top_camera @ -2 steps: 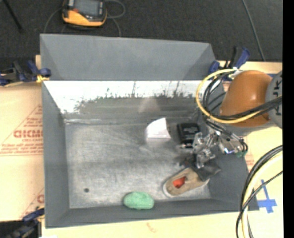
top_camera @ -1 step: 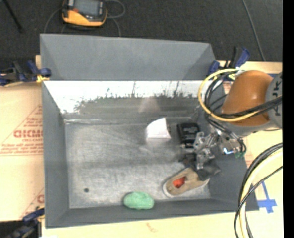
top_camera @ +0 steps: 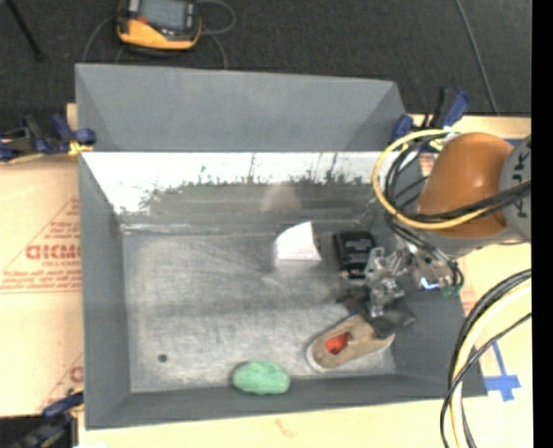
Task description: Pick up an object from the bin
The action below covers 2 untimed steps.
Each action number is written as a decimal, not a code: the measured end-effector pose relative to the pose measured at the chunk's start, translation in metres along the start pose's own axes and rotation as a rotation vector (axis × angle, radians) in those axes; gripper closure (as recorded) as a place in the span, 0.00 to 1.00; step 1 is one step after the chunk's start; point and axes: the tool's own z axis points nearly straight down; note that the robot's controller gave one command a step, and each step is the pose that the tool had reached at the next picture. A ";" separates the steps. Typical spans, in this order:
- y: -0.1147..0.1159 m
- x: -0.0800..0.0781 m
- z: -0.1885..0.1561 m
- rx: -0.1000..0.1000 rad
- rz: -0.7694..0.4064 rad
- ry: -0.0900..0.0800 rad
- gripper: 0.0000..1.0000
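The left and middle of the bin [top_camera: 192,297] floor lie bare, open from above. The right side is crowded: a white block [top_camera: 297,243] with a black box [top_camera: 353,250] just beside it, a tan shoe [top_camera: 349,345] nearer the front, and the gripper [top_camera: 385,299] between box and shoe. A green lump [top_camera: 261,378] sits by the front wall.

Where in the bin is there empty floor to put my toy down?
The widest bare floor is the left half, between the left wall, the white block and the green lump. The right side is crowded: the gripper hangs between a black thing and a tan shoe-shaped thing.
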 end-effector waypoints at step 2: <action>0.000 0.003 -0.052 0.006 -0.018 0.008 1.00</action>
